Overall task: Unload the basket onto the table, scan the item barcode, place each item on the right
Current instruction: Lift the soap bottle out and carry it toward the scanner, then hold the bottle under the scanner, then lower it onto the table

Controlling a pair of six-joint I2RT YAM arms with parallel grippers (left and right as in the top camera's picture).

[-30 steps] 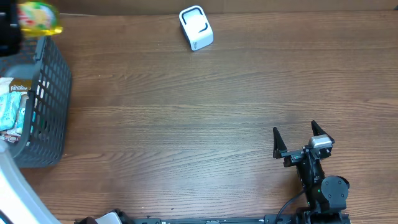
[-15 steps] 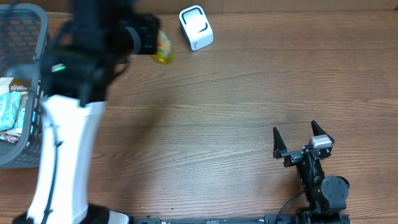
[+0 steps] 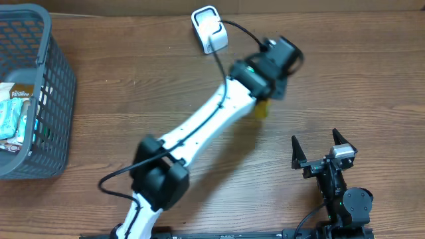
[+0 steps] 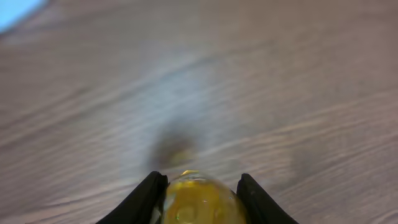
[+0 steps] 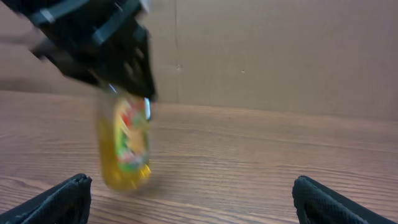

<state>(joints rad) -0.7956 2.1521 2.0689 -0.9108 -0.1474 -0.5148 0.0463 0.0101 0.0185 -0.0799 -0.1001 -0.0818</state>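
The left arm [image 3: 199,129] is spanning the table [image 3: 119,106]. Its left gripper [image 4: 199,182] is partly closed, clamping a yellow bottle [image 5: 124,146] that is hanging upright above the boards. The white scanner [image 3: 209,28] is lying at eleven o'clock from the bottle. The right gripper [image 3: 323,147] is sitting at four o'clock, jaws wide, holding nothing.

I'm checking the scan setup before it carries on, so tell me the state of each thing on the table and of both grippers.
left gripper: shut on the bottle.
bottle: upright, gripped at its top, seemingly clear of the table; blurred, no barcode readable.
right gripper: open, holding nothing.
scanner: standing at the table's far edge, untouched.
basket: upright, packets inside.
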